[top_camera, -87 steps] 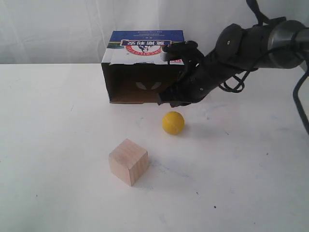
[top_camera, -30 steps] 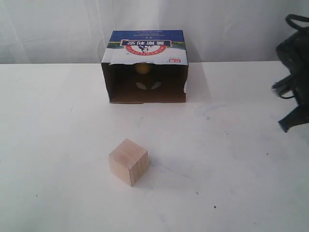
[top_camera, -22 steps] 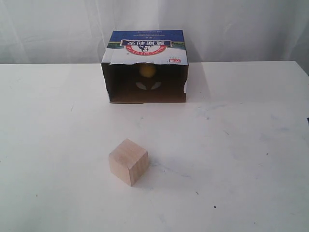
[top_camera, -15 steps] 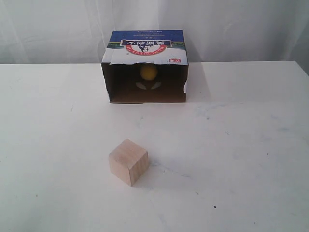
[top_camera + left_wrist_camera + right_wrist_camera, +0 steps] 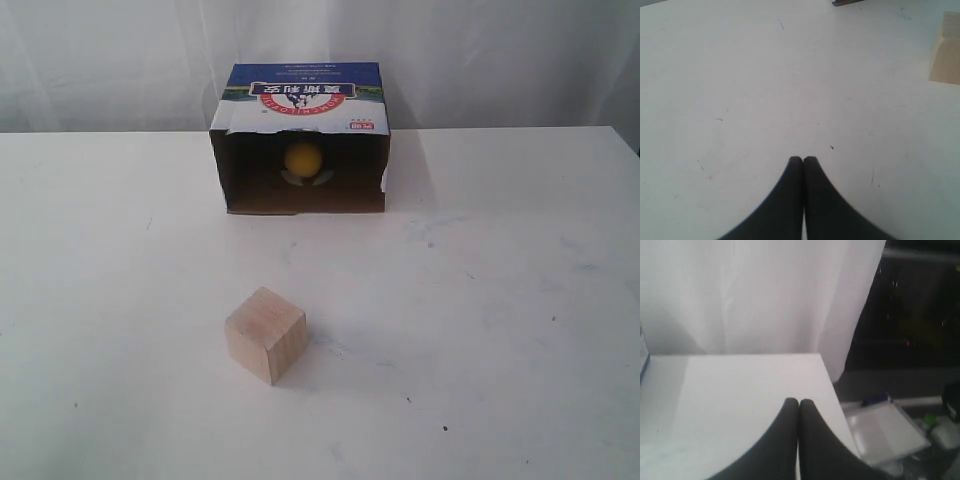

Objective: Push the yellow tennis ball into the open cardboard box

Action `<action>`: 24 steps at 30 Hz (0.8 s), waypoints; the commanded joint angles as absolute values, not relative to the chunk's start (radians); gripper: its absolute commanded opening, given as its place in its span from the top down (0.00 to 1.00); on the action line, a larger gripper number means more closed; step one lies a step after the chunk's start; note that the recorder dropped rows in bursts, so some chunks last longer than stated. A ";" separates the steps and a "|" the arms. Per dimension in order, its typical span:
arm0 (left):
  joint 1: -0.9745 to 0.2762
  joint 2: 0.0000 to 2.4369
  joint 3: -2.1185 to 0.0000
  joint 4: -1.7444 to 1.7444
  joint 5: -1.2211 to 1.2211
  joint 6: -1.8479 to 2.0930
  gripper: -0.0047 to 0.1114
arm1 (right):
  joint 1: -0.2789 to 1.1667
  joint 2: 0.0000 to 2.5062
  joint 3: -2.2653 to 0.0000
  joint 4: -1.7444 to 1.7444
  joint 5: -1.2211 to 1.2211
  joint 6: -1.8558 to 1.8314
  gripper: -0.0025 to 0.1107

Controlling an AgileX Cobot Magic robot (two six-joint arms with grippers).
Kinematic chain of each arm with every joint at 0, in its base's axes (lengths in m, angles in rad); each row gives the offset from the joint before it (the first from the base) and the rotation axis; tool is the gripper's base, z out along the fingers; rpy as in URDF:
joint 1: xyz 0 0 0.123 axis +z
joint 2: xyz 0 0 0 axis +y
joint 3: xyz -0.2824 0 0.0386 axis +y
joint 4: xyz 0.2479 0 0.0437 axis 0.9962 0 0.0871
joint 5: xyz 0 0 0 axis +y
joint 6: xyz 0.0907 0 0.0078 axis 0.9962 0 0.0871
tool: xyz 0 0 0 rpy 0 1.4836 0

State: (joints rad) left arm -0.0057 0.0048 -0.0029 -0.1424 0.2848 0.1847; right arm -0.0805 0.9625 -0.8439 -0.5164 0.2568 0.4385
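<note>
Firstly, surface: white table (image 5: 500,350), faintly scuffed and speckled with small dark marks, filling most of the exterior view. Behind it, white curtain (image 5: 480,60) hanging, ending at the right with dark space past it.

Items on the table, left to right:
- Pale wooden cube (image 5: 265,335), alone toward the front, one vertical edge turned to the camera.
- Open cardboard box (image 5: 300,90), at the back, open side facing the camera, blue, white and red printed panel on top, round logo upside down.
- Yellow tennis ball (image 5: 302,158), inside the box, deep toward its back wall, roughly midway across the opening, well apart from the cube.

Claws:
- Left gripper (image 5: 803,159): black fingers pressed together tip to tip, gripping nothing, over bare table, near no item.
- Right gripper (image 5: 799,401): likewise closed, fingers meeting along their length, empty, over the table close to its end.

Views compared:
- Exterior view: box interior and ball, seen nowhere else; no arm or claw in frame.
- Left wrist view: fine scratches on the table top, cube (image 5: 946,50) cut by the frame edge, brown sliver of the box (image 5: 847,2) at another edge.
- Right wrist view: table end (image 5: 715,400), curtain (image 5: 765,295) stopping short, dark space (image 5: 910,315) past it with small points of light, pale tray-like object (image 5: 885,427) lower down off the table, too blurred to identify.
</note>
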 commanded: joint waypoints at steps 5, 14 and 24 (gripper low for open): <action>-0.012 0.000 0.000 -0.150 0.284 0.184 0.96 | -0.087 0.805 -0.826 -0.529 0.317 0.433 0.98; -0.012 0.000 0.000 -0.150 0.284 0.184 0.96 | -0.087 0.759 -0.826 -0.529 0.317 0.433 0.98; -0.012 0.000 0.000 -0.150 0.284 0.184 0.96 | -0.087 0.728 -0.823 -0.507 0.412 0.319 0.98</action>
State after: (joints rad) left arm -0.0057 0.0048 -0.0029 -0.1424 0.2848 0.1847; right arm -0.0805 0.7568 -0.8294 -0.5198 0.4207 0.4105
